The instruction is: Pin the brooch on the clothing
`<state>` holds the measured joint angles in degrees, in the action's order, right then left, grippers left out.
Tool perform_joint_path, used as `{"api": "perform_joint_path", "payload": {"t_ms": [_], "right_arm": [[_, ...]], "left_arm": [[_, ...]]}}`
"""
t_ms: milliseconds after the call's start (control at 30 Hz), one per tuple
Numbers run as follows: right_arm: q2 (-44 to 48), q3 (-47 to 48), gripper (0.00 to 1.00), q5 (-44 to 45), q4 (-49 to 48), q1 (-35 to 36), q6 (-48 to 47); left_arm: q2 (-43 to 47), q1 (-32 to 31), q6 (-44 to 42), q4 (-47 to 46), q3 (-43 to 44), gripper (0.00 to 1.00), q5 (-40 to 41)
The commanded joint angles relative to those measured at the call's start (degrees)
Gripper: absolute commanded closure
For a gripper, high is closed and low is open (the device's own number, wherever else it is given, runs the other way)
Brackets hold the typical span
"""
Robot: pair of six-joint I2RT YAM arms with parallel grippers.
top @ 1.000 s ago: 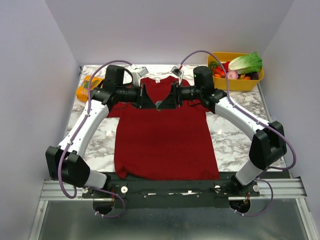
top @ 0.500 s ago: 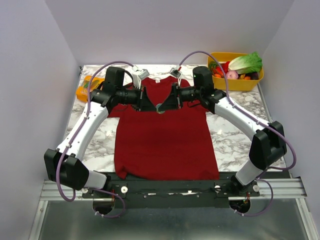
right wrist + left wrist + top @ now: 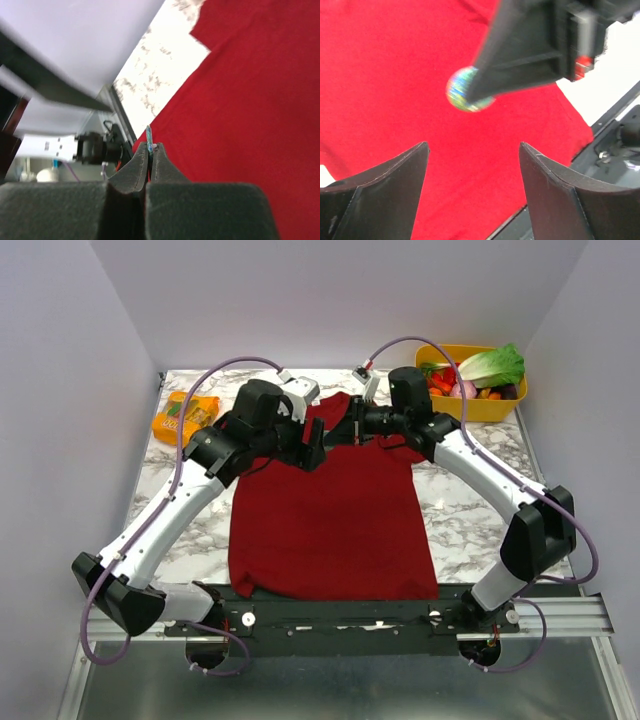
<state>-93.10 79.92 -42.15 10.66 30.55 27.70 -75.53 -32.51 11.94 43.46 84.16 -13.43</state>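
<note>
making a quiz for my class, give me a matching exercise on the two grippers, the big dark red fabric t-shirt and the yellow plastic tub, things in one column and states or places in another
Things
1. left gripper
2. right gripper
3. large dark red soft-fabric T-shirt
4. yellow plastic tub

States or places
a. spread out on the marble table
b. shut on the tiny round grey-green brooch
c. far right corner of the table
d. open, holding nothing

Pairs: 1-d, 2-b, 3-a, 4-c

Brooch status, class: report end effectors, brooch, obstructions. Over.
Left end effector open, empty. Right end effector shut on brooch, over the shirt. No obstruction seen.
</note>
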Motion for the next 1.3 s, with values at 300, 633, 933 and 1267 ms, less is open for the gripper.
{"api": "perform_joint_path", "payload": {"t_ms": [300,633,933,1267], "right_arm": [[-11.93,-2.48,0.95,28.67,19.75,3.54,-6.34],[-18.08,-2.66,0.98,63.57,24.68,17.17,-9.95],[-16.5,-8.28,0.74,64.92,20.81,24.82,-9.34],[-3.5,-10.93,0.31,52.53,15.71,25.53,-10.48]], "left_arm": [[1.61,-4.67,3.7,-2.77,-5.84,0.18,18.7],[2.66,-4.58,7.3,-1.63,-9.8,0.19,31.88],[7.58,-3.88,10.82,-2.5,-13.4,0.2,36.72],[11.98,-2.38,12.14,-6.37,-17.8,0.19,30.32]]}}
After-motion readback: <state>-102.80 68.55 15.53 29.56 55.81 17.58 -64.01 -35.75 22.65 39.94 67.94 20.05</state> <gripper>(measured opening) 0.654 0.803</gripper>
